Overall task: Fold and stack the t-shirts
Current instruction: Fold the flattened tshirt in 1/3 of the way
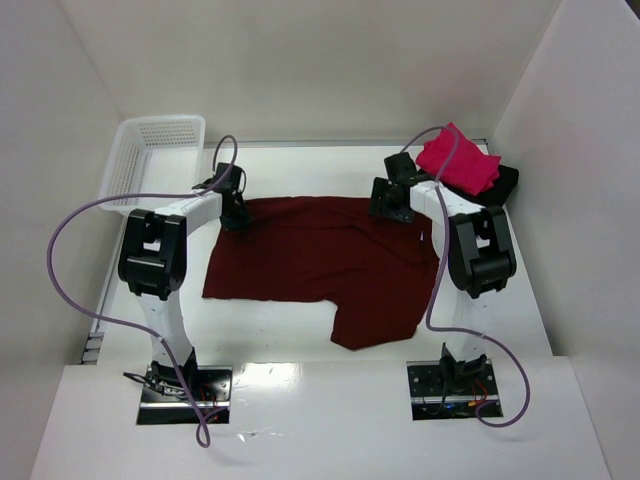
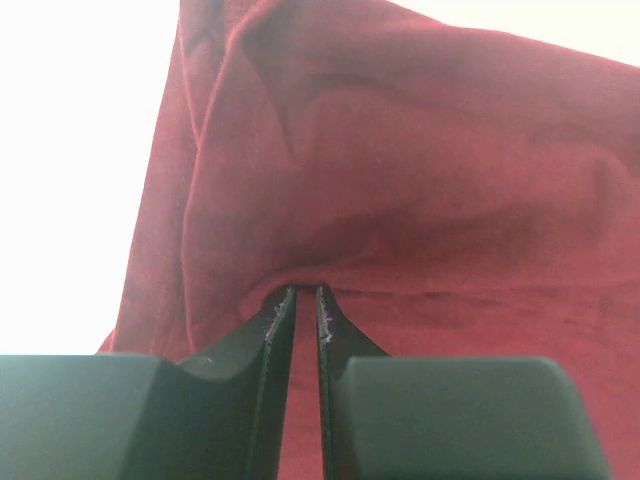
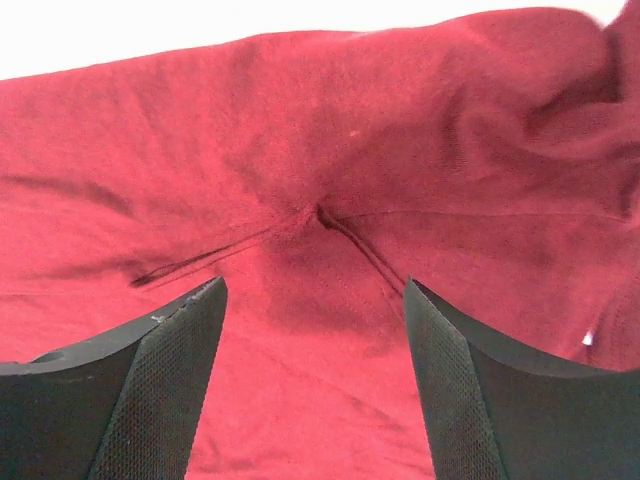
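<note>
The large dark maroon t-shirt (image 1: 320,260) lies spread on the white table, one sleeve or corner trailing toward the near side. My left gripper (image 1: 236,215) is at its far left corner. In the left wrist view its fingers (image 2: 302,295) are closed to a narrow slit, pinching a bunched fold of maroon cloth (image 2: 420,180). My right gripper (image 1: 388,205) is at the far right corner, its jaws wide open (image 3: 315,290) just over the cloth (image 3: 300,150) near a seam. A folded pink-red t-shirt (image 1: 458,160) lies on a black one (image 1: 505,180) at the far right. No teal shirt shows.
A white lattice basket (image 1: 150,150) stands at the far left by the wall. White walls enclose the table on three sides. Purple cables loop from both arms.
</note>
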